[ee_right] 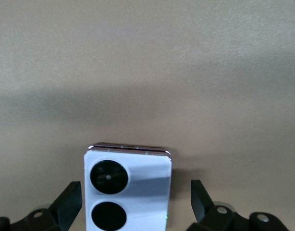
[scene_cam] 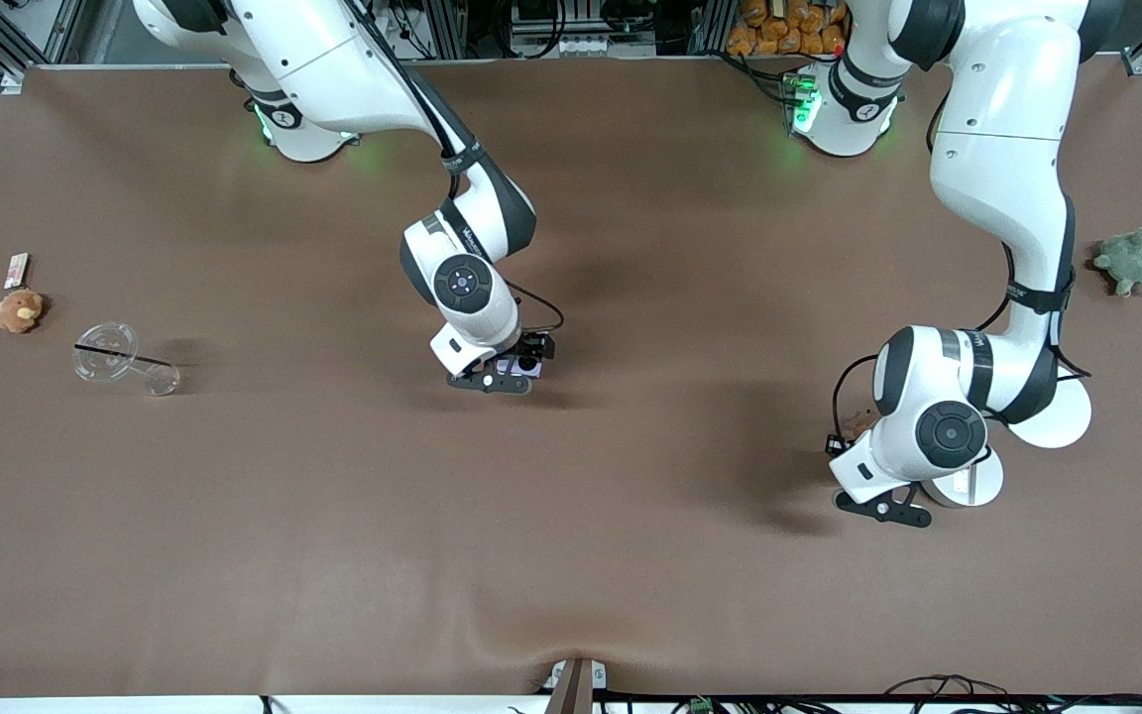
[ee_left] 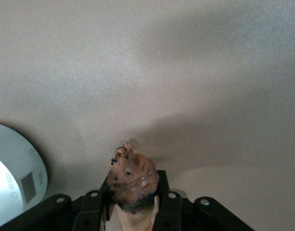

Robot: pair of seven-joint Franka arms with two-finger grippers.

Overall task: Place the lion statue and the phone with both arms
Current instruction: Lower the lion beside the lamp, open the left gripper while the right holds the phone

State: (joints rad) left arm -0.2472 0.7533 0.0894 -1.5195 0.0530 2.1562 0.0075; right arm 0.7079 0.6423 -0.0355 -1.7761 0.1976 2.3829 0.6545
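From the front view, I am reaching my right gripper (scene_cam: 516, 372) down to the middle of the brown cloth-covered surface (scene_cam: 630, 555), where the small lavender folded flip phone (scene_cam: 514, 366) is showing between my jaws. My left gripper (scene_cam: 854, 436) is hanging low over the surface toward the left arm's end, just beside a round white disc-shaped device (scene_cam: 1062, 416), with a speck of the tiny brown-orange lion statue (scene_cam: 861, 421) peeking out beside the wrist. A clear plastic cup (scene_cam: 125, 359) lying on its side, a round tan plush toy (scene_cam: 19, 310) and a small white-and-red card (scene_cam: 16, 269) are sitting toward the right arm's end; a green plush toy (scene_cam: 1130, 261) is sitting at the left arm's end.

In the left wrist view, my jaws are pinching the lion statue (ee_left: 133, 180), its face pointing outward, and the surface below it looks some way off, so I am judging it as not yet set down.

In the right wrist view, the phone (ee_right: 128, 185) is lying flat on the surface, lenses up, and my jaws are standing spread on either side with clear gaps, touching nothing.

I am judging the phone as not yet grasped, while the lion is left to lower and let go.
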